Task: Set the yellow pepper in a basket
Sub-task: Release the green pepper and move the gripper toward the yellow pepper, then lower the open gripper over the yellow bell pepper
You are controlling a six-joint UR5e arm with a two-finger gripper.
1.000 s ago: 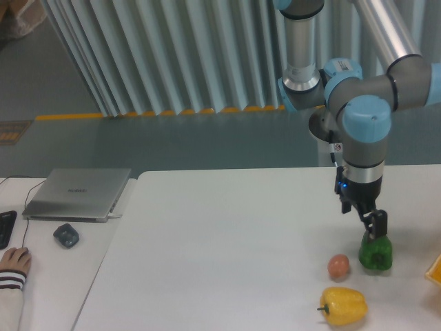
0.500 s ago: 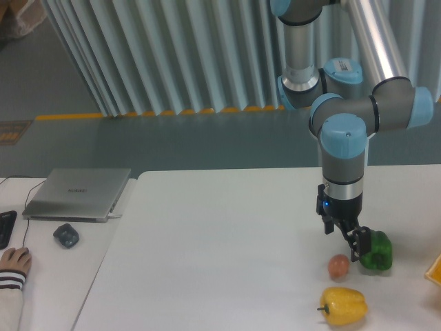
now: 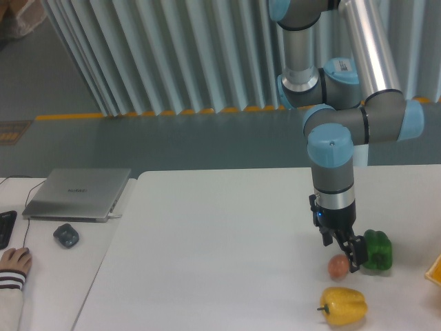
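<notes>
Behind everything, a wall of pale vertical slats (image 3: 172, 55) is filling the back of the room, and a grey floor with a yellow-orange stripe (image 3: 158, 112) is running along its foot. The white table (image 3: 220, 241) is taking up the lower half of the view. Reaching down over its right side, the grey and light-blue arm (image 3: 331, 148) is pointing its wrist at the tabletop.

On a lower desk to the left, a closed silver laptop (image 3: 77, 193) is lying flat, with a small dark mouse-like object (image 3: 66, 236) just in front of it and a person's hand (image 3: 15, 262) resting at the edge.

Now the small things. The yellow pepper (image 3: 342, 305) is lying on the table near the front edge, stem to the left, apart from the tool. The green pepper (image 3: 377, 250) is sitting just right of the gripper (image 3: 351, 256), and a pinkish ball (image 3: 337, 267) just left of it. The fingers are hanging between the two; how wide they are standing I cannot tell. At the far right edge, a corner of the basket (image 3: 435, 270) is peeking in.
</notes>
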